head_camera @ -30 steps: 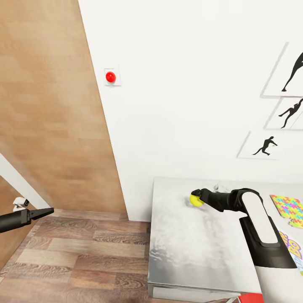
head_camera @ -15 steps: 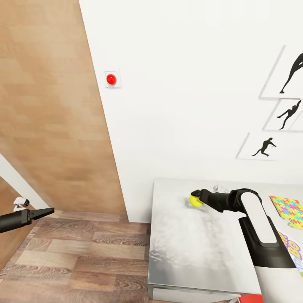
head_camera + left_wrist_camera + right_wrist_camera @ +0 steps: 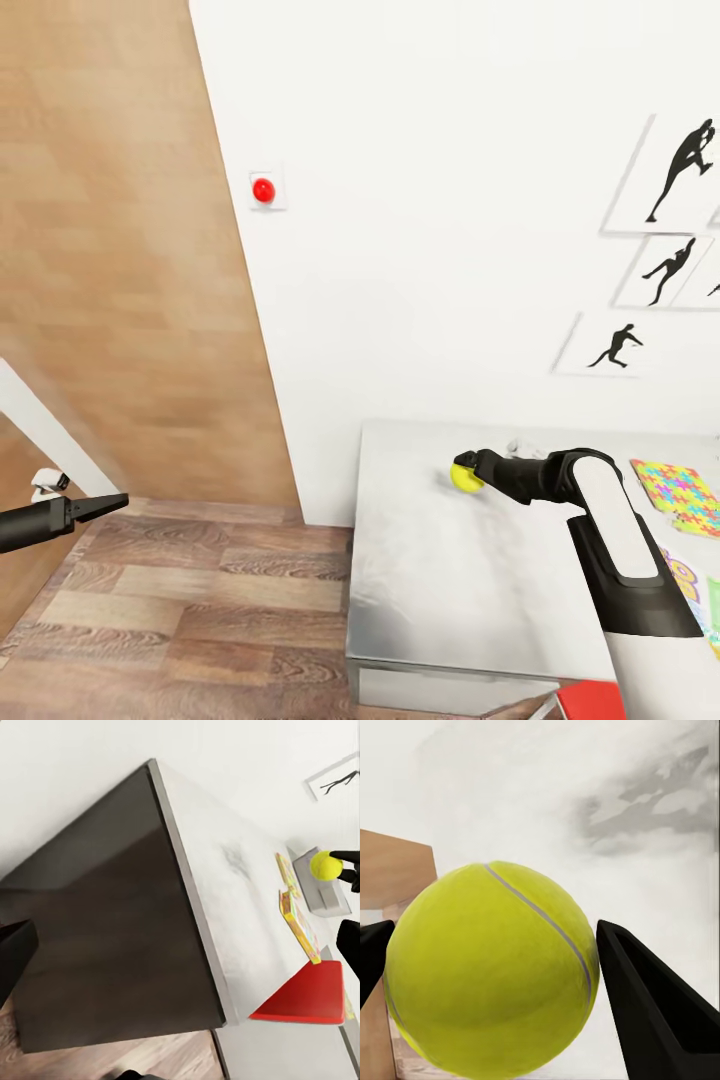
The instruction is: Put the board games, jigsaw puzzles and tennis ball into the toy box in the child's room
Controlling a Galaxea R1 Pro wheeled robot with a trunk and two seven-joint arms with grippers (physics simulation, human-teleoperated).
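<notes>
The right gripper (image 3: 472,470) has its jaws clamped on the tennis ball (image 3: 463,476), one finger at each side of it in the right wrist view, where the ball (image 3: 491,967) sits squarely between the black fingers (image 3: 652,1012). In the head view the ball is over the far left part of the table (image 3: 440,590), close to the wall, and whether it rests on the top or is just clear of it cannot be told. The toy box does not show in the head view; a pale grey bin (image 3: 324,891) past the ball in the left wrist view may be it, though that is a guess. A jigsaw puzzle (image 3: 680,492) lies at the table's right side, with a printed game box (image 3: 683,585) nearer the robot, partly hidden by the arm. The left gripper (image 3: 105,503) hangs out over the wood floor (image 3: 200,610), well apart from the table, its jaws wide open with nothing between them as the left wrist view shows. The step in hand looks to be carrying the ball to the box — so keep the squeeze steady, raise the ball well clear of the top before swinging right, and pass above the puzzle and game box rather than sweeping through them. Release low inside the bin — a fuzzy ball dropped from height is likely to bounce out.
</notes>
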